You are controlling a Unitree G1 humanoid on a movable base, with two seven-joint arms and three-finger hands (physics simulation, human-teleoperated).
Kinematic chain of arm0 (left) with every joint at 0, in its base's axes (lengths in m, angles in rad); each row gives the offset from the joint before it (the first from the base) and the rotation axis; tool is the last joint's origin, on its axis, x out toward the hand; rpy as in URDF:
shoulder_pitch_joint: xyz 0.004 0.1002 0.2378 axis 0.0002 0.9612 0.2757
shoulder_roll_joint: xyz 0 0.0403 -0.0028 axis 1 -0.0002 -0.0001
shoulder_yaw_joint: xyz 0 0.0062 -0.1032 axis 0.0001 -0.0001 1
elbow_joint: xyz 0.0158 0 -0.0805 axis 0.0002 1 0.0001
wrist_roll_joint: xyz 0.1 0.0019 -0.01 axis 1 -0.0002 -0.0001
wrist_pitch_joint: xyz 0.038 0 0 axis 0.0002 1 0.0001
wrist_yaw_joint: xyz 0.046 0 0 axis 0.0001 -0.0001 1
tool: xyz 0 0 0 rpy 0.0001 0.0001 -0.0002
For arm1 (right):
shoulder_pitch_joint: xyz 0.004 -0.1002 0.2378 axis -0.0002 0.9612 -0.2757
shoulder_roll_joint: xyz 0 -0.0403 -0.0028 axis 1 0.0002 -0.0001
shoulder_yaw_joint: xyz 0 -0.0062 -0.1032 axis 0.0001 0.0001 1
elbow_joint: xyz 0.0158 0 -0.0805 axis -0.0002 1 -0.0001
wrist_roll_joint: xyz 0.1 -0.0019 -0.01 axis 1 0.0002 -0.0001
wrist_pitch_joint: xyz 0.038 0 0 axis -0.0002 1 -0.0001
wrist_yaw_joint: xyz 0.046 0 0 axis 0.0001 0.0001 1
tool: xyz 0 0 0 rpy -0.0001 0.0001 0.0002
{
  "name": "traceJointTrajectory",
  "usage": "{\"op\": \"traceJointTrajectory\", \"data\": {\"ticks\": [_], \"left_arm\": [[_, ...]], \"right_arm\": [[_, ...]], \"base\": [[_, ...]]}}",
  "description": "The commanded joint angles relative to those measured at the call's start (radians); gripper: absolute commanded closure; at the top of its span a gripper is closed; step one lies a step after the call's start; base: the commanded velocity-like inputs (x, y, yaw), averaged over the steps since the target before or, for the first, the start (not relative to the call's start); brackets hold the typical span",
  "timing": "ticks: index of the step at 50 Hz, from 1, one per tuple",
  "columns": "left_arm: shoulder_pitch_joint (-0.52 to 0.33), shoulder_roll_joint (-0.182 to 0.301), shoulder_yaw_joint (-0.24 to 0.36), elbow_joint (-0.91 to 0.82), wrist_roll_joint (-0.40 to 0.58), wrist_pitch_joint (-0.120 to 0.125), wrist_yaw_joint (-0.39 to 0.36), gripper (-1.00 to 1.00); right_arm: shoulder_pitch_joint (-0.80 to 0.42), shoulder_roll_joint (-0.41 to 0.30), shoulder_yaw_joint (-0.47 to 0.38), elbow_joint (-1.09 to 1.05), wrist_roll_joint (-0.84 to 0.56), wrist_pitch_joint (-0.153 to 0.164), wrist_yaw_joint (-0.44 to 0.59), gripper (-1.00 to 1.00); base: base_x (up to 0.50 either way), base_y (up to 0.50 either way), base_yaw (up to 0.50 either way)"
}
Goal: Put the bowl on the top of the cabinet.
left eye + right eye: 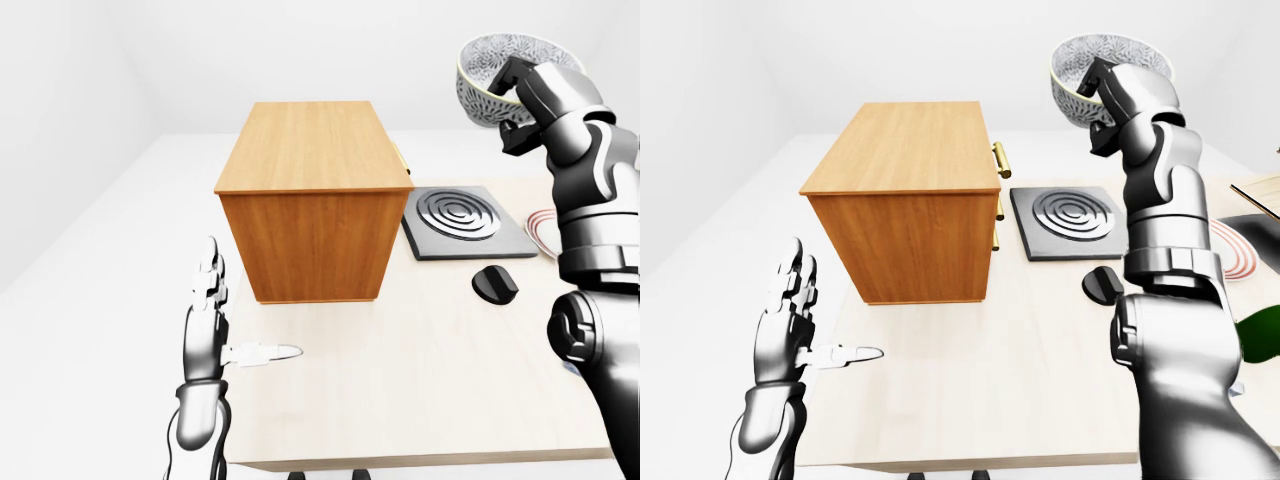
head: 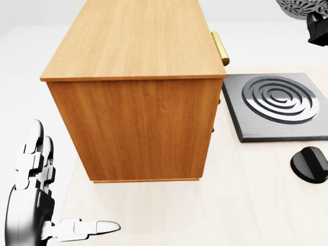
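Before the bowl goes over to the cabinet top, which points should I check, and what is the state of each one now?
1. Grip: right hand holds the bowl by its rim, raised. Ok.
2. Height: the bowl is well above the cabinet top. Ok.
3. Landing place: the cabinet top is bare wood, nothing lies on it. Ok.
4. Position: in the left-eye view the bowl hangs to the right of the cabinet, over the burner plate, not over the top. Not ok yet.
5. Left hand: open, low beside the cabinet, away from the path. Ok.
6. Bowl contents: the inside is partly hidden by the fingers. Cannot tell.
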Motion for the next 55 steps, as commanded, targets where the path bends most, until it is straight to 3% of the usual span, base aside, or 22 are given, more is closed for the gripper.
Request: {"op": "traceJointTrajectory", "data": {"ticks": [1,6,8,15,16,17,18,19,20,30,55], "left_arm": [[-0.01,0.0,0.005,0.011,-0.003,0.0,0.003,-1.0],[-0.009,0.0,0.006,0.009,-0.006,0.0,0.001,-1.0],[-0.008,0.0,0.005,0.006,-0.006,0.0,-0.001,-1.0],[-0.01,0.001,0.007,0.012,-0.011,0.0,-0.005,-1.0],[-0.012,0.002,0.009,0.016,-0.013,0.0,-0.005,-1.0],[-0.011,0.001,0.009,0.014,-0.014,0.0,-0.006,-1.0],[-0.011,0.001,0.008,0.013,-0.014,0.0,-0.008,-1.0],[-0.011,0.001,0.007,0.012,-0.014,0.0,-0.009,-1.0],[-0.011,0.001,0.007,0.012,-0.014,0.0,-0.009,-1.0],[-0.009,0.002,0.008,0.02,-0.019,0.0,-0.014,-1.0],[0.002,0.003,0.003,0.019,-0.02,0.0,-0.026,-1.0]], "right_arm": [[-0.411,0.002,0.105,0.514,-0.146,0.02,-0.14,1.0],[-0.485,0.066,0.117,0.533,-0.207,0.069,-0.154,1.0],[-0.503,0.088,0.115,0.536,-0.217,0.059,-0.148,1.0],[-0.548,0.181,0.117,0.54,-0.248,0.096,-0.129,1.0],[-0.547,0.181,0.108,0.54,-0.241,0.082,-0.13,1.0],[-0.545,0.183,0.122,0.543,-0.262,0.118,-0.114,1.0],[-0.557,0.2,0.12,0.541,-0.261,0.098,-0.14,1.0],[-0.578,0.252,0.121,0.541,-0.261,0.139,-0.116,1.0],[-0.583,0.261,0.118,0.54,-0.257,0.143,-0.113,1.0],[-0.612,0.369,0.131,0.537,-0.251,0.147,-0.126,1.0],[-0.598,0.517,0.165,0.521,-0.241,0.14,-0.135,1.0]], "base": [[0.0,0.0,0.0],[0.0,0.0,0.0],[0.0,0.0,0.0],[0.0,0.0,0.0],[0.0,0.0,0.0],[0.0,0.0,0.0],[0.0,0.0,0.0],[0.0,0.0,0.0],[0.0,0.0,0.0],[0.0,0.0,0.0],[0.0,0.0,0.0]]}}
